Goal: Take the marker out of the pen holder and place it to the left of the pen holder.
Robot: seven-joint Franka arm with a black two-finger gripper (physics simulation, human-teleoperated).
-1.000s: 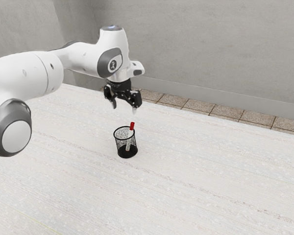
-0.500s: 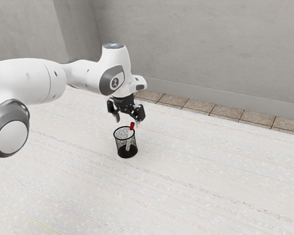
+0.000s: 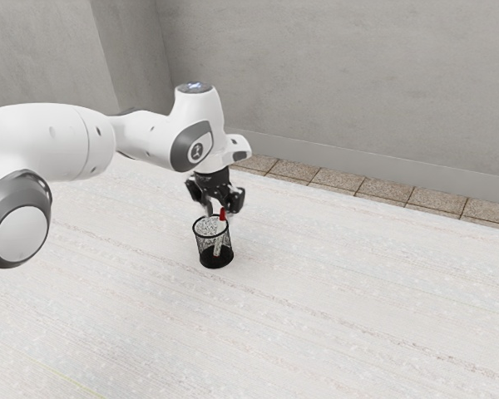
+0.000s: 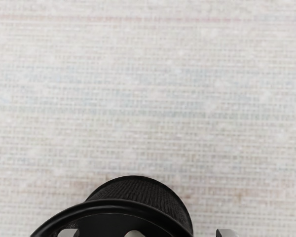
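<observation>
Just above the pen holder [image 3: 203,244] in the exterior view, the jaws hang at the end of the arm [image 3: 152,140], which comes in from this view's left. The pen holder stands upright on the bench [image 3: 333,303]. The marker [image 3: 221,226] is inside it, with its foot low in the holder and its red cap [image 3: 223,214] above the rim. Its long axis is steep, but not fully upright: the upper end leans to the exterior view's right. The cap lies between the jaws, and it seems to be closer to the jaw at this view's right. I judge that the step in hand is to grasp the marker near its cap.

In the wrist view, the fingertips [image 4: 229,232] of the jaws stand spread, one on each side of a pale rounded part inside the pen holder, which I take to be the marker. There is a free gap on both sides of it, so it is not pinched. It lies a little off the middle between them. For the coming move, this offset matters most: the jaws should be centred on the marker before they close, then lift along its slant. If they go down too far or pull sideways, they could catch the rim [image 4: 123,203] and tip the holder.
</observation>
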